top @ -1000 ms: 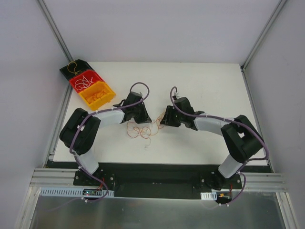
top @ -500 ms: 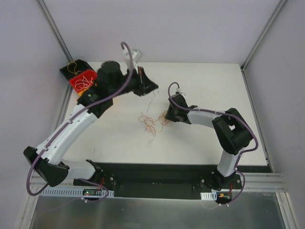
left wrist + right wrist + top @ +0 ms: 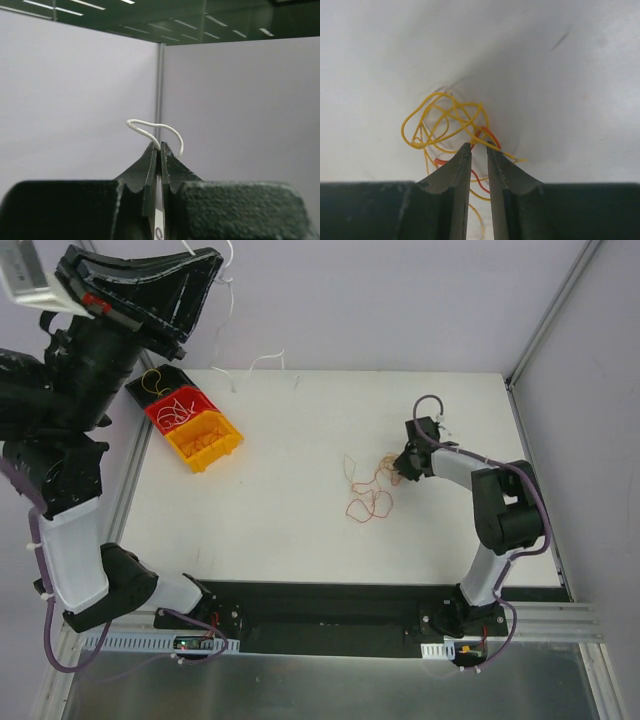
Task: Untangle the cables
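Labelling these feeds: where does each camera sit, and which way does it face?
Top external: above, behind the bases, looking down on the table; left arm, right arm show.
Left wrist: raised high, facing a wall corner; its fingers pinch a white wire.
Right wrist: low, facing the table; its fingers at the tangle.
Top and right wrist share the tangle.
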